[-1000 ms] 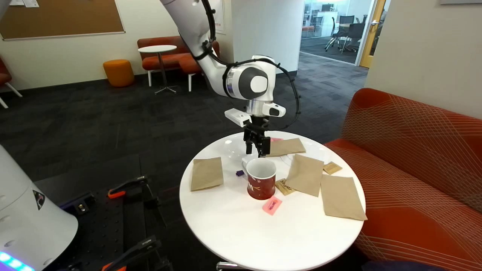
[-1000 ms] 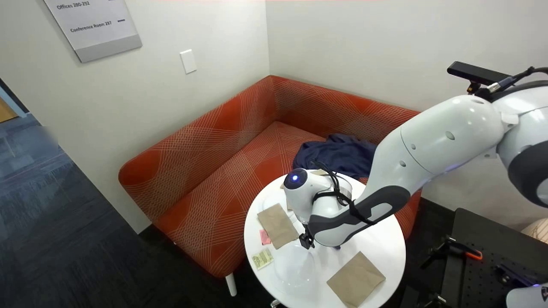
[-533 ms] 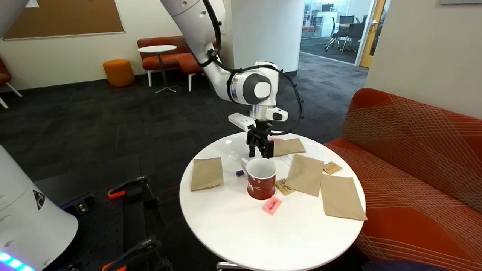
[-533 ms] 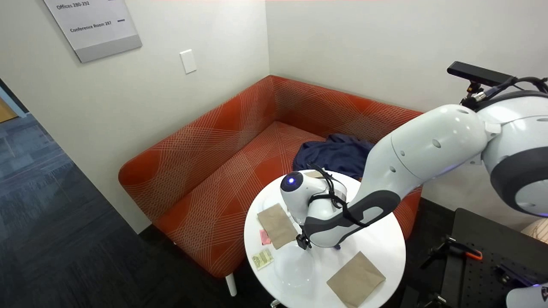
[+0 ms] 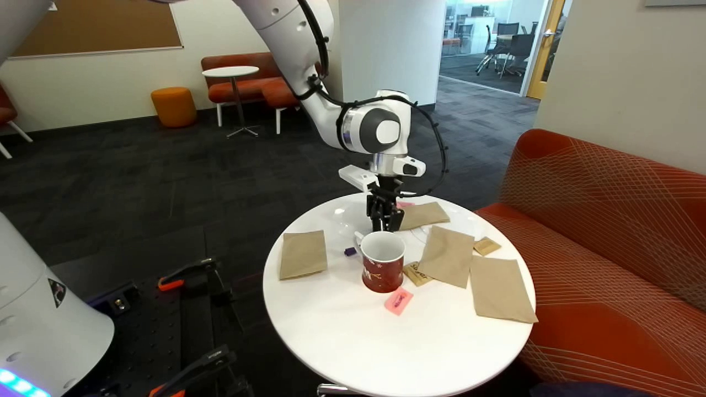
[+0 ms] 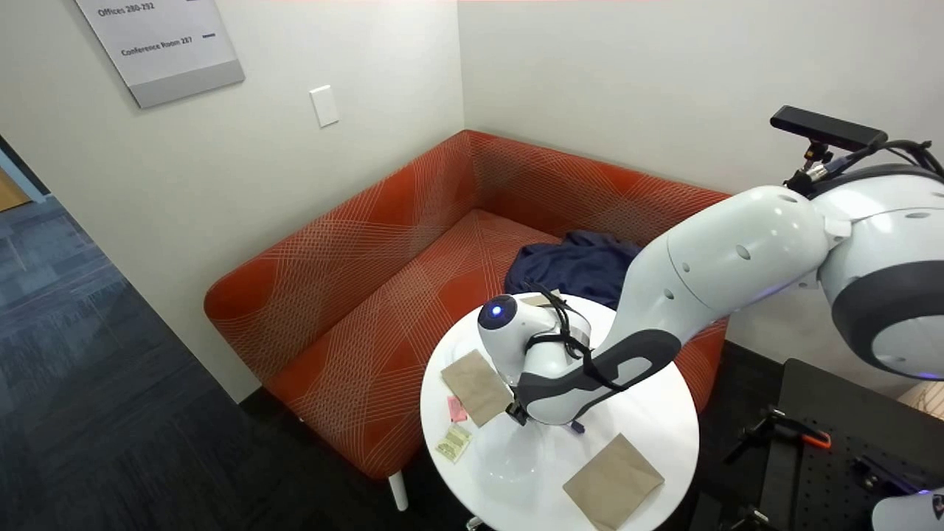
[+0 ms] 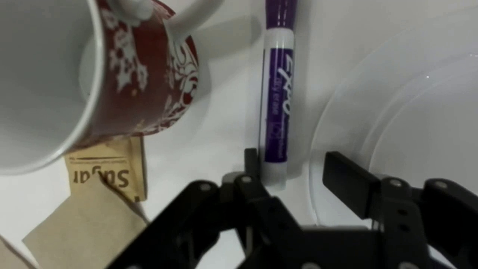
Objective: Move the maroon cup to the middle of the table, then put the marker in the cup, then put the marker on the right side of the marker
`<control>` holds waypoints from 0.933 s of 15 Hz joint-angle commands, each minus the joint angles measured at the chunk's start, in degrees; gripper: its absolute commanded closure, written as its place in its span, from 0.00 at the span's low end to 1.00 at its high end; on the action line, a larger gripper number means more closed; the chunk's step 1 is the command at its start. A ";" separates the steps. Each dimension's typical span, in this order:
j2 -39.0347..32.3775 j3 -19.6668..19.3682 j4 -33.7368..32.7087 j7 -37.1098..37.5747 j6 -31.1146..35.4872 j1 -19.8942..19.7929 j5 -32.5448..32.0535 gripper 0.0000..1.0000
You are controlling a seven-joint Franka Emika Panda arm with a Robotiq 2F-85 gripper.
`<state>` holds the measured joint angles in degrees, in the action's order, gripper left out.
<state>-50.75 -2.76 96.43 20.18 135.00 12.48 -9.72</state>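
In an exterior view: maroon mug (image 5: 382, 274), upright near the middle of the round white table (image 5: 331, 336); pink packet (image 5: 399, 301) just beside. In an exterior view: white arm (image 6: 737, 258) over the table; folded brown napkin (image 6: 613, 483), flat. In the wrist view: purple Expo dry-erase marker (image 7: 276, 104), lying between mug and clear plate (image 7: 347, 108) — gripper (image 7: 295, 172) unclenched, jaws parted about its white end, one finger (image 7: 252, 164) just beside the barrel, the other apart.
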 commanded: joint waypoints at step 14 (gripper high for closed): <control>10.04 -0.69 6.60 0.63 -1.45 0.52 1.15 0.95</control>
<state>-46.96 -3.19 98.23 20.28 134.58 12.55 -9.57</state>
